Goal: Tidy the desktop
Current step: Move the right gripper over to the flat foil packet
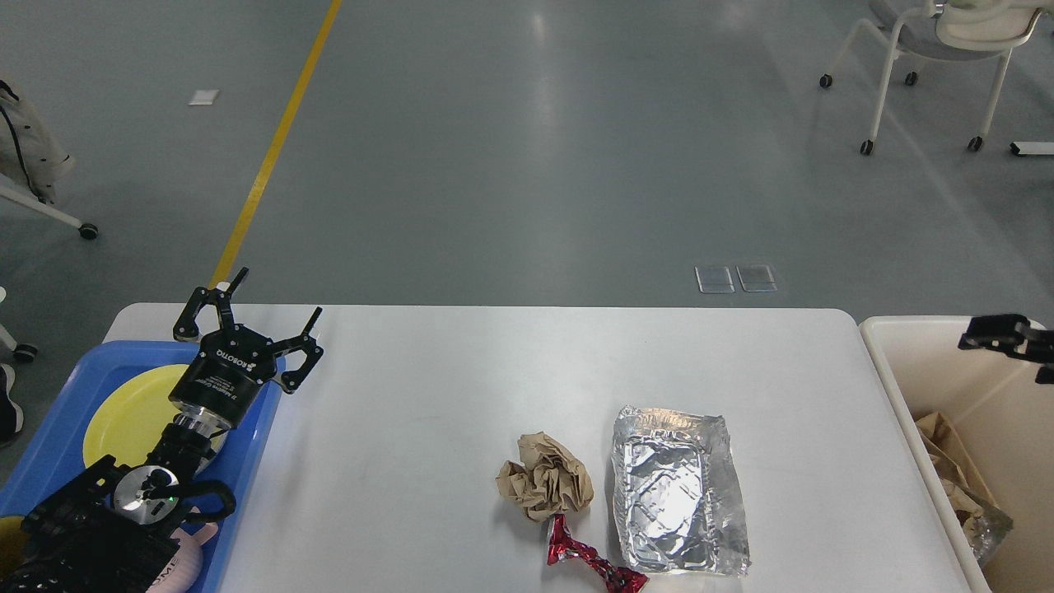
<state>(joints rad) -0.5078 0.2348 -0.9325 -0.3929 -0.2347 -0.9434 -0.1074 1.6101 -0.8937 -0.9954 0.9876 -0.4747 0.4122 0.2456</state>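
The left tool (247,309), marked "ROBOTIQ", hangs with fingers apart over the blue tray (58,412). The right tool (988,333) shows only partly above the bin (906,362); its state cannot be told.

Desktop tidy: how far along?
Partly done. Crumpled paper and foil already lie in the cream plastic bin. Both grippers hold nothing: left gripper open, right gripper over the bin. Left on the white desktop: crumpled brown paper ball, red foil wrapper, silver foil tray.

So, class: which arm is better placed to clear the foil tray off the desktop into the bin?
Probably the right. Its gripper hangs over the cream bin, beside the foil tray; the left gripper sits open across the desktop, over the blue tray.
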